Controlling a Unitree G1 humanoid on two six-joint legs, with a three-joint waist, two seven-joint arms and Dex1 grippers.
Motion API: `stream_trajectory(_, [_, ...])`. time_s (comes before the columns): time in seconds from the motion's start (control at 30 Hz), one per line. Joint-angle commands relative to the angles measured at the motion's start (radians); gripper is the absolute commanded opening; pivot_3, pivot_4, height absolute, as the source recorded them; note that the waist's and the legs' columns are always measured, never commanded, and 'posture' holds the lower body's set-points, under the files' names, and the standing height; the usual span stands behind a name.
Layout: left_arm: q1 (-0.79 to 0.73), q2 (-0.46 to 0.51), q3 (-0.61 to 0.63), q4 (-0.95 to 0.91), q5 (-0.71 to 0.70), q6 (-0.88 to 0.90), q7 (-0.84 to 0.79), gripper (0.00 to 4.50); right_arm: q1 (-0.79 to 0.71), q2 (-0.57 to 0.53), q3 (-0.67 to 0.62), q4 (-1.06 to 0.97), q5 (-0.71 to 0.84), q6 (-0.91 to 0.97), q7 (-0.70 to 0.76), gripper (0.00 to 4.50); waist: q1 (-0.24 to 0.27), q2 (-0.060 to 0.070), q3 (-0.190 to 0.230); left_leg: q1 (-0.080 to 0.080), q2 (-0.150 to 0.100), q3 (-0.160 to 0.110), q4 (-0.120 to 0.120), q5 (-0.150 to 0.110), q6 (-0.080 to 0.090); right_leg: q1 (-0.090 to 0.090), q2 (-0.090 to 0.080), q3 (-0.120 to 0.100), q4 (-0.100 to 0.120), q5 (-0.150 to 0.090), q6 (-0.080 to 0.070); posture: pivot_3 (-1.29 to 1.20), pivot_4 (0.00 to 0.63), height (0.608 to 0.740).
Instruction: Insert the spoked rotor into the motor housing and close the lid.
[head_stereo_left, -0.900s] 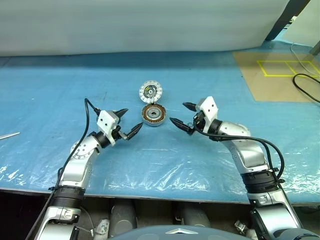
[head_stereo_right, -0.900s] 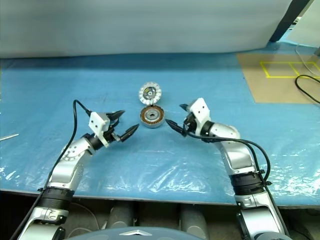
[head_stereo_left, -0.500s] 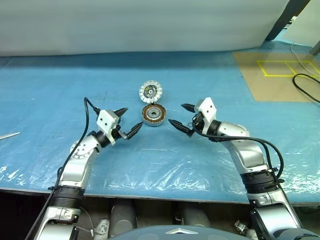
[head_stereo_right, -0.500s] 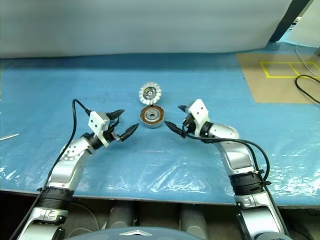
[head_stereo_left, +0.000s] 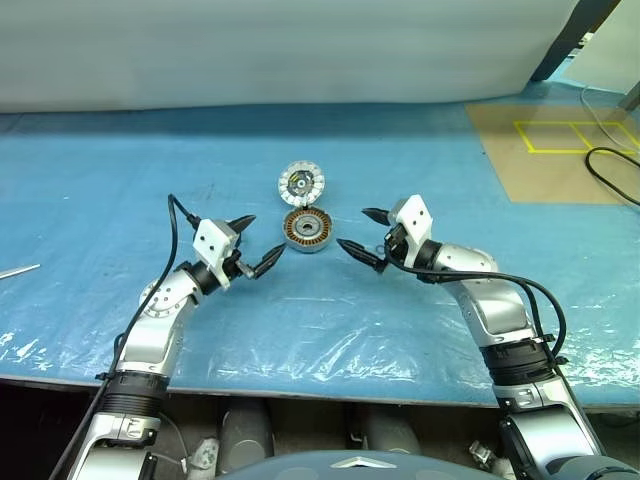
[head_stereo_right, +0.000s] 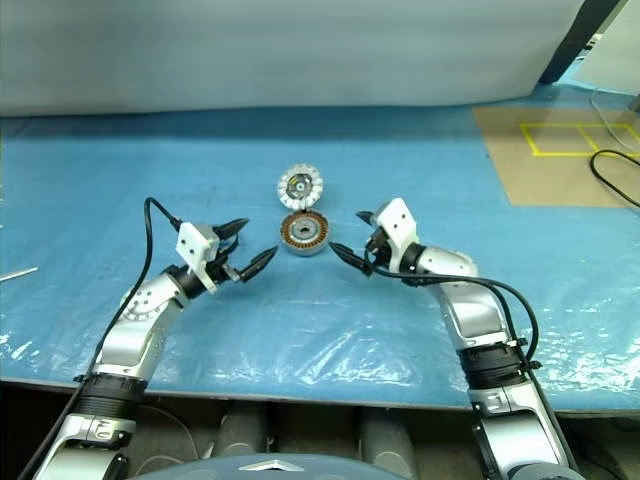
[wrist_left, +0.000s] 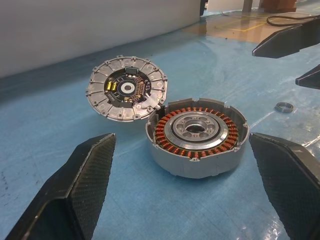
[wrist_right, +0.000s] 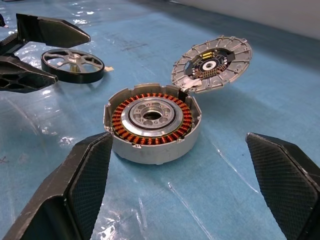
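The motor housing (head_stereo_left: 307, 230), a squat silver shell with copper windings around a grey hub, sits open on the blue table. The lid (head_stereo_left: 301, 183) leans tilted against the housing's far rim, its segmented face up. The spoked rotor (wrist_right: 73, 65), a dark wheel, lies flat on the table left of the housing, beside my left gripper's fingers (wrist_right: 47, 31). My left gripper (head_stereo_left: 266, 236) hovers open just left of the housing, pointing at it and holding nothing. My right gripper (head_stereo_left: 352, 227) mirrors it on the right, also open and holding nothing.
A small metal ring (wrist_left: 284, 106) lies on the table right of the housing, under my right gripper. A tan board with yellow tape (head_stereo_left: 560, 150) and a black cable (head_stereo_left: 610, 165) are at the back right. A thin metal piece (head_stereo_left: 20, 270) lies far left.
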Motion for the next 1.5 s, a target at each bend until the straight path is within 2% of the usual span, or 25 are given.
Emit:
stream_trajectory(0.03, [-0.009, 0.01, 0.014, -0.035, -0.003, -0.007, 0.002, 4.5, -0.02, 0.002, 0.0, -0.015, 0.002, -0.02, 0.005, 4.48, 0.0, 0.0, 0.0, 0.0, 0.0, 0.0, 0.0, 0.0, 0.0, 0.0, 0.0, 0.0, 0.0, 0.0, 0.0, 0.0, 0.15, 0.74])
stream_trajectory(0.17, [-0.007, 0.01, 0.014, -0.033, -0.003, -0.007, 0.002, 4.5, -0.029, 0.0, 0.012, -0.025, -0.004, -0.013, 0.011, 4.48, 0.0, 0.0, 0.0, 0.0, 0.0, 0.0, 0.0, 0.0, 0.0, 0.0, 0.0, 0.0, 0.0, 0.0, 0.0, 0.0, 0.15, 0.74])
stream_trajectory(0.27, [0.0, 0.015, 0.016, -0.025, 0.0, -0.01, 0.0, 4.5, -0.108, 0.006, 0.075, -0.002, -0.038, -0.02, 0.052, 4.48, -0.005, 0.0, 0.0, 0.0, 0.0, 0.0, 0.0, 0.0, 0.0, 0.0, 0.0, 0.0, 0.0, 0.0, 0.0, 0.0, 0.15, 0.74])
stream_trajectory(0.5, [0.05, 0.027, 0.024, -0.083, -0.002, -0.008, 0.01, 4.5, -0.396, 0.004, 0.291, 0.189, -0.176, -0.135, 0.261, 4.48, -0.006, 0.0, 0.0, 0.0, 0.001, 0.0, 0.003, 0.0, 0.0, 0.0, 0.0, 0.0, 0.004, 0.0, -0.001, 0.0, 0.15, 0.74])
stream_trajectory(0.77, [0.217, 0.072, 0.033, -0.259, -0.032, 0.035, 0.001, 4.5, -0.553, 0.018, 0.407, 0.467, -0.31, -0.27, 0.39, 4.48, -0.001, 0.0, 0.0, -0.003, 0.002, 0.0, 0.004, 0.0, 0.004, 0.0, 0.0, -0.002, 0.003, 0.0, -0.002, 0.0, 0.15, 0.74])
stream_trajectory(0.97, [0.253, 0.063, 0.037, -0.28, -0.022, 0.039, 0.036, 4.5, -0.592, 0.06, 0.395, 0.604, -0.339, -0.337, 0.393, 4.48, -0.004, 0.0, 0.0, 0.0, 0.003, 0.0, 0.006, -0.002, 0.003, 0.0, 0.0, -0.002, 0.007, -0.001, -0.003, 0.0, 0.15, 0.74])
stream_trajectory(1.3, [0.215, 0.039, 0.019, -0.238, -0.013, 0.037, 0.062, 4.5, -0.554, 0.07, 0.396, 0.577, -0.368, -0.366, 0.399, 4.48, -0.004, 0.0, 0.0, 0.0, 0.003, 0.0, 0.009, -0.002, 0.004, -0.001, 0.0, -0.001, 0.01, -0.001, -0.003, 0.0, 0.15, 0.74])
stream_trajectory(1.4, [0.204, 0.034, 0.016, -0.228, -0.011, 0.036, 0.063, 4.5, -0.542, 0.076, 0.399, 0.583, -0.378, -0.36, 0.389, 3.89, -0.004, 0.0, 0.0, 0.0, 0.003, 0.0, 0.009, -0.002, 0.004, -0.001, 0.0, -0.001, 0.01, -0.001, -0.004, 0.0, 0.15, 0.74])
stream_trajectory(1.5, [0.197, 0.023, 0.014, -0.222, -0.011, 0.035, 0.069, 4.5, -0.534, 0.092, 0.402, 0.634, -0.406, -0.372, 0.344, 2.88, -0.004, 0.0, 0.0, -0.001, 0.004, 0.0, 0.009, -0.002, 0.004, -0.001, 0.0, -0.001, 0.01, -0.001, -0.004, 0.0, 0.15, 0.74])
